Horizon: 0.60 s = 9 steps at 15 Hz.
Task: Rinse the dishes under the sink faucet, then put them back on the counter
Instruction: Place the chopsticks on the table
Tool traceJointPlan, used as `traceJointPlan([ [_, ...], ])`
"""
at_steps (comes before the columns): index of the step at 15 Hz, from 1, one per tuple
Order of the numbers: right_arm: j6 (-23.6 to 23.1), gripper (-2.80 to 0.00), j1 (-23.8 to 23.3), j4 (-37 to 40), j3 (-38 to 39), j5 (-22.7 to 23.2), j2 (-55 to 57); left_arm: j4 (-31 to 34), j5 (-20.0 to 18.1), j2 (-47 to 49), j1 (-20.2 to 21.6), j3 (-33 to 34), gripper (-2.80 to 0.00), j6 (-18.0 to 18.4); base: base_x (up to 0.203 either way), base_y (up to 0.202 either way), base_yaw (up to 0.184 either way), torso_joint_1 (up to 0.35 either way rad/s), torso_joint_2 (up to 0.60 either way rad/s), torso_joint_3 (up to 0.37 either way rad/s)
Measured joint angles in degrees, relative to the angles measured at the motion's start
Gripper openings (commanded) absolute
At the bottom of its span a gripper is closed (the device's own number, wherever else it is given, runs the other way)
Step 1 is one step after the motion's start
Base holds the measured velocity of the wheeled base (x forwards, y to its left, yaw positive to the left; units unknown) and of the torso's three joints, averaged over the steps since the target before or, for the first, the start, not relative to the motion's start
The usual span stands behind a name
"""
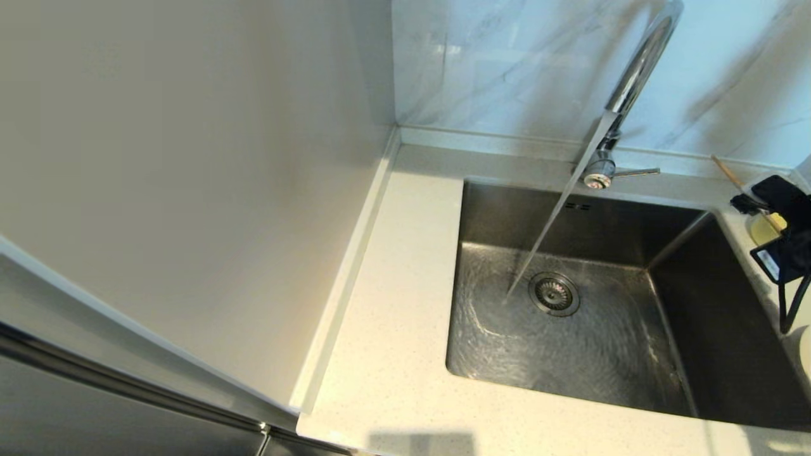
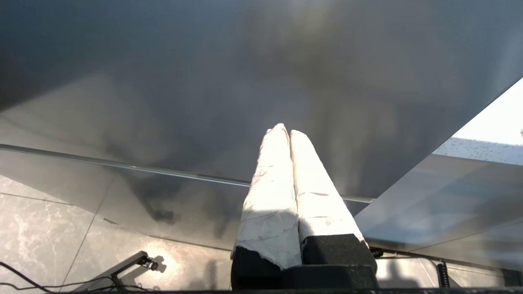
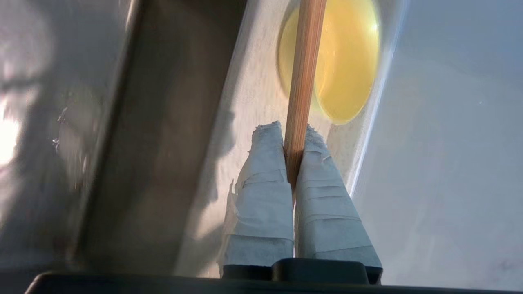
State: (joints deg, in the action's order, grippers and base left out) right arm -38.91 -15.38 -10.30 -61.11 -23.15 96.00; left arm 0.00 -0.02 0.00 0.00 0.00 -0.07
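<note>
At the head view's far right edge, my right gripper (image 1: 751, 204) (image 3: 292, 130) is shut on a thin wooden stick (image 1: 728, 172) (image 3: 304, 61). It hovers above the counter strip to the right of the sink (image 1: 716, 316). Under the stick, a small pale yellow bowl (image 1: 763, 229) (image 3: 343, 69) sits on that strip. A cream-white dish (image 1: 803, 358) peeks in further forward. The chrome sink faucet (image 1: 633, 76) pours a slanting stream into the basin beside the drain strainer (image 1: 554, 293). My left gripper (image 2: 286, 130) is shut and empty, low beside a grey cabinet front.
The speckled counter (image 1: 405, 285) runs left of the sink to a tall pale panel (image 1: 190, 158). The faucet's lever handle (image 1: 637, 171) sticks out to the right at the base. Marble wall tiles stand behind. Water swirls over the basin floor.
</note>
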Motion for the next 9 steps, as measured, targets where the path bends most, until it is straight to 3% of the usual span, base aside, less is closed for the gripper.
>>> traceJointPlan([
  [4, 3.4, -2.80, -3.1, 18.2, -16.4, 3.3, 3.5, 0.0, 0.0, 0.0, 0.0, 0.0, -2.80, 0.0, 0.000, 0.000, 0.000, 0.000, 0.00, 0.000],
  [9, 5.5, -2.80, -8.7, 21.3, -28.8, 3.3, 13.5, 0.0, 0.0, 0.0, 0.0, 0.0, -2.80, 0.1, 0.000, 0.000, 0.000, 0.000, 0.00, 0.000],
])
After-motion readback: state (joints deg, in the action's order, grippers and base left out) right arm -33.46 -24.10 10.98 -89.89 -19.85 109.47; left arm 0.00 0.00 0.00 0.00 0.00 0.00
